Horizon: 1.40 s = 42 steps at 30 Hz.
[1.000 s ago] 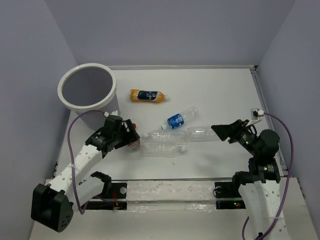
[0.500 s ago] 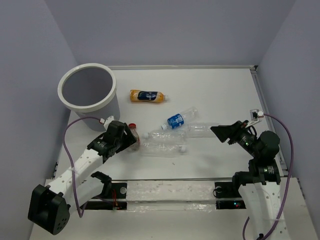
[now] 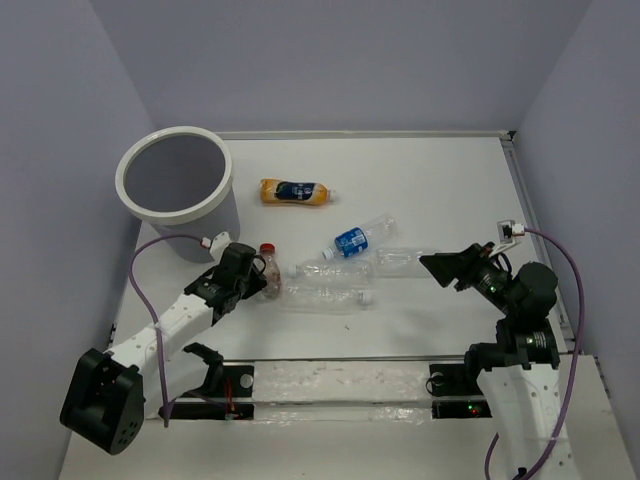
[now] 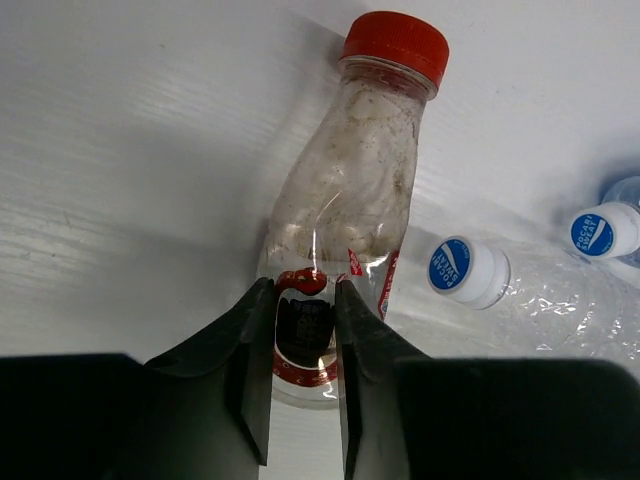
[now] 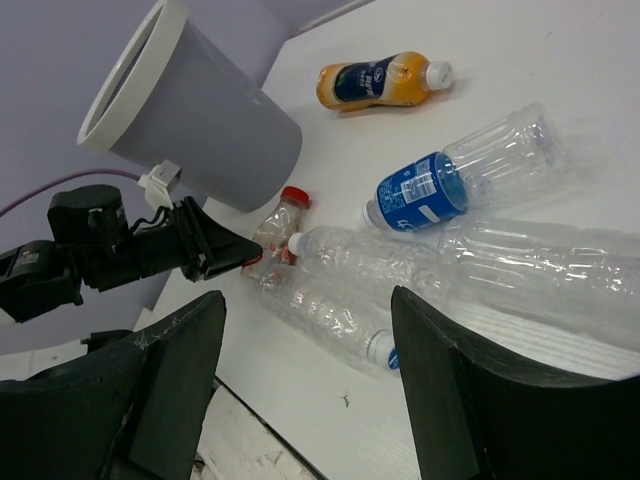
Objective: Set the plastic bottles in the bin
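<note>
Left arm [image 3: 165, 330] reaches low from its near-left base, out toward the far right, with the left gripper [image 4: 303, 300] down at table level. Right arm [image 3: 525, 335] is folded upright at near right. The right gripper [image 5: 305, 300] points left across the table [image 3: 440, 180], jaws spread wide, holding nothing, apart from every bottle. The red-capped bottle [image 4: 350, 190] lies on the table, long axis near-to-far, cap at the far end, base toward the left wrist. Left fingers [image 4: 255, 340] are closing above its labelled lower body with a narrow gap: not gripped. Just right of it, three clear bottles [image 3: 320, 297] lie roughly left-right. Beyond them the blue-labelled bottle [image 3: 352, 240] lies diagonal, cap near-left. Farther back is the orange bottle [image 3: 295, 191], lying left-right, cap to the right. The bin [image 3: 170, 232] stands upright at far left, near the red cap but not touching it.
</note>
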### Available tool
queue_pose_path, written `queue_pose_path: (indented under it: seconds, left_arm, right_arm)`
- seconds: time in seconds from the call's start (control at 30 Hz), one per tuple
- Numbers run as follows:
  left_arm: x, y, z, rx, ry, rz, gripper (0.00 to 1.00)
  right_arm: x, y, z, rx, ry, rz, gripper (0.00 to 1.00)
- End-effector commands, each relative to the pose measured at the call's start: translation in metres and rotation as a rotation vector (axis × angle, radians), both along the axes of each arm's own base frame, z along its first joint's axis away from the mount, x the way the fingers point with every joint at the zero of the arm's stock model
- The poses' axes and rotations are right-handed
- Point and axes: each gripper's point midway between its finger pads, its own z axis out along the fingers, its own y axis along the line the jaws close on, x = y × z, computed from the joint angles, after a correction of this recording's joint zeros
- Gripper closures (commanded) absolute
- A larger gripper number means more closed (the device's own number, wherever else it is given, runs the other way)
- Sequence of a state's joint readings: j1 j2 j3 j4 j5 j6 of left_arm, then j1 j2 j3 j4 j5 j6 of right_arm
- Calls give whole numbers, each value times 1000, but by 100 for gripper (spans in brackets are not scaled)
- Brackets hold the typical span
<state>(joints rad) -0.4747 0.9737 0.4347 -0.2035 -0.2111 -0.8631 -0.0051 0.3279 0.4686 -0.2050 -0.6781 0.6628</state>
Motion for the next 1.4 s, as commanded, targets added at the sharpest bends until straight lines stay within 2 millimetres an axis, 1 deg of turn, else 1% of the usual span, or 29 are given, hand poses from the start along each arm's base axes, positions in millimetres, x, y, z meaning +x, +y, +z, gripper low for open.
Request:
queue_pose_path:
  seconds: [0.0, 0.07, 0.1, 0.13, 0.17, 0.2, 0.23, 0.33, 0.37, 0.43, 0.47, 0.5, 0.53, 0.57, 0.6, 0.63, 0.67, 0.77, 0.83, 0.93, 0.97, 1.0, 1.03, 1.07, 1.13, 1.17, 1.23, 1.27, 1.37]
  left_arm:
    - [2, 7, -9, 49, -8, 6, 79]
    - [0, 8, -7, 54, -6, -1, 87]
    - [-1, 8, -1, 53, -13, -4, 92]
    - [-1, 8, 4, 48, -22, -8, 94]
    - [-2, 7, 15, 43, -38, -16, 99]
    - [0, 6, 19, 37, -46, -13, 100]
    - [0, 0, 33, 17, -76, -36, 100]
    - [-6, -5, 55, 6, -100, -65, 100]
    - [-7, -7, 70, 5, -121, -76, 100]
    - [-11, -17, 86, 2, -146, -133, 100]
    - [-8, -22, 105, -3, -182, -142, 100]
    - [-11, -24, 111, 4, -187, -155, 100]
    - [-14, -33, 121, 4, -207, -194, 100]
    - [-10, -33, 142, 7, -256, -177, 100]
    - [-11, -33, 148, 16, -262, -177, 100]
    - [-9, -34, 163, 15, -293, -174, 100]
    - [-8, -33, 168, 21, -300, -171, 100]
    - [-6, -28, 170, 53, -301, -158, 100]
    - [-7, -26, 164, 72, -281, -156, 100]
    - [-12, -25, 140, 94, -223, -165, 100]
    - [-13, -27, 133, 98, -203, -172, 93]
    - [-14, -27, 128, 102, -189, -179, 90]
    - [-15, -28, 122, 108, -174, -185, 84]
    - [-17, -29, 113, 115, -148, -193, 64]
    - [-19, -30, 104, 114, -128, -198, 47]
    - [-20, -30, 95, 120, -113, -202, 38]
    - [-21, -30, 86, 125, -98, -202, 32]
    - [-22, -29, 78, 135, -84, -203, 31]
    - [-20, -31, 64, 146, -69, -207, 31]
  right_arm:
    - [-3, 4, 8, 7, -41, 31, 28]
    - [-2, 4, 8, 6, -42, 29, 28]
    - [-2, 4, 8, 5, -41, 28, 28]
    - [-2, 4, 9, 7, -41, 26, 28]
    - [-1, 4, 9, 8, -40, 25, 28]
    - [-1, 4, 10, 8, -42, 25, 28]
    - [-1, 4, 9, 9, -41, 23, 28]
    - [0, 4, 10, 12, -39, 23, 28]
    - [0, 4, 9, 14, -38, 24, 28]
    - [1, 4, 10, 16, -38, 24, 28]
    - [1, 4, 10, 17, -40, 23, 28]
    - [2, 4, 10, 19, -40, 23, 28]
    - [3, 4, 9, 24, -34, 23, 28]
    - [4, 4, 9, 27, -31, 24, 28]
    - [5, 4, 10, 29, -36, 24, 28]
    - [6, 5, 9, 31, -31, 25, 28]
    - [6, 5, 8, 31, -28, 27, 28]
    - [6, 6, 7, 32, -21, 33, 28]
    - [5, 6, 7, 32, -24, 33, 28]
    - [6, 5, 6, 32, -19, 30, 28]
    - [6, 5, 5, 33, -17, 31, 28]
    - [6, 5, 5, 33, -15, 31, 28]
    - [6, 5, 6, 30, -20, 30, 28]
    - [6, 5, 5, 31, -19, 31, 28]
    - [5, 5, 6, 28, -22, 33, 28]
    - [5, 6, 5, 28, -19, 35, 28]
    - [5, 5, 5, 27, -20, 33, 28]
    - [5, 5, 4, 27, -20, 33, 28]
    - [5, 6, 3, 26, -19, 36, 28]
